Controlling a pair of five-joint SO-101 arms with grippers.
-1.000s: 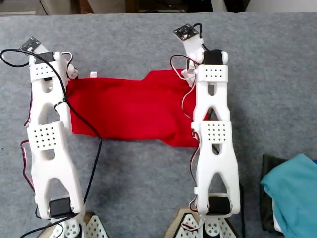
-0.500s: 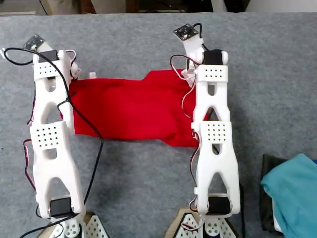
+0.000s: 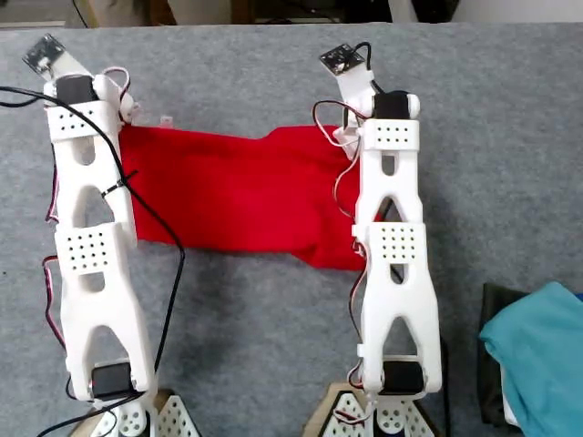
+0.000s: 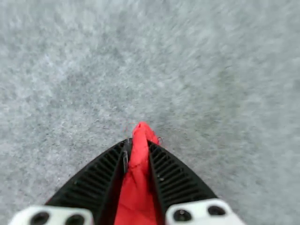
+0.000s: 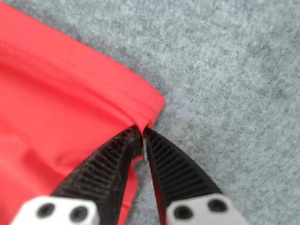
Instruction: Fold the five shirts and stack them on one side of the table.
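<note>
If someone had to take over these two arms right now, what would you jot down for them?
Left pincer: shut on the red shirt, at a far corner.
Right pincer: shut on its hem at the other end.
The shirt is stretched between the arms, its left end lifted off the grey table. A teal shirt lies bunched at the edge on the right arm's side.
Done: both ends gripped.
Left: fold the red shirt, fold the rest, stack them.

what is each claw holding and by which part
Both hold the red shirt. The left claw pinches a bunched bit of its edge; the right claw grips the hem close to a corner.
</note>
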